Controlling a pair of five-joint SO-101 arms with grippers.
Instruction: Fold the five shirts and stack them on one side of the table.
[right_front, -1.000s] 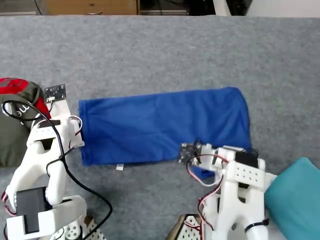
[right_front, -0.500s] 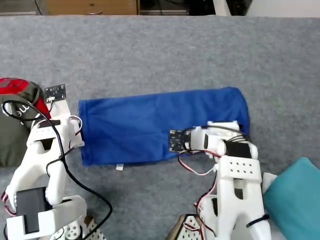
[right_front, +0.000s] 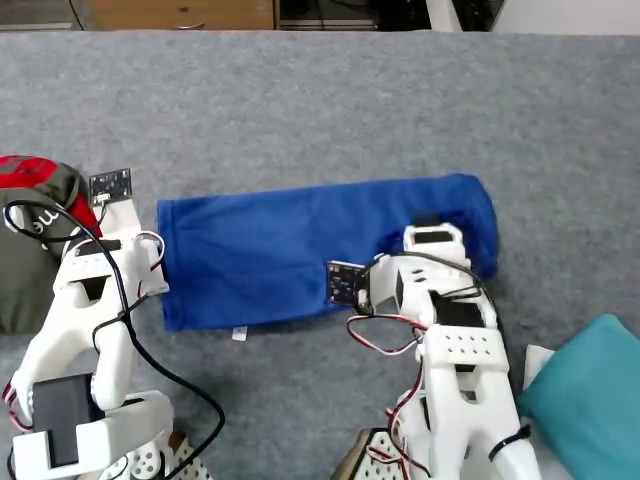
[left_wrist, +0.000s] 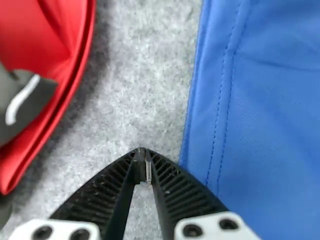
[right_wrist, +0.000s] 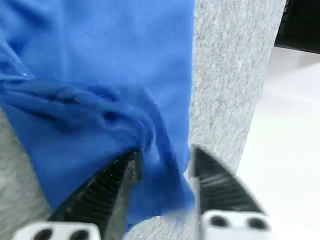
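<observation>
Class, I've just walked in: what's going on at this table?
The right end effector is opening above a bunched fold at one end of the blue shirt, which lies spread on the grey table. The left end effector sits shut on the table between that shirt and a red garment. A teal cloth lies near the table's edge.

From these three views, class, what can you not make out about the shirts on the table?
High view: the right arm covers a near corner of the blue shirt.
High view: the frame edge cuts off the teal cloth; the left edge cuts the red and grey clothes.
Right wrist view: blur softens the blue folds.
</observation>
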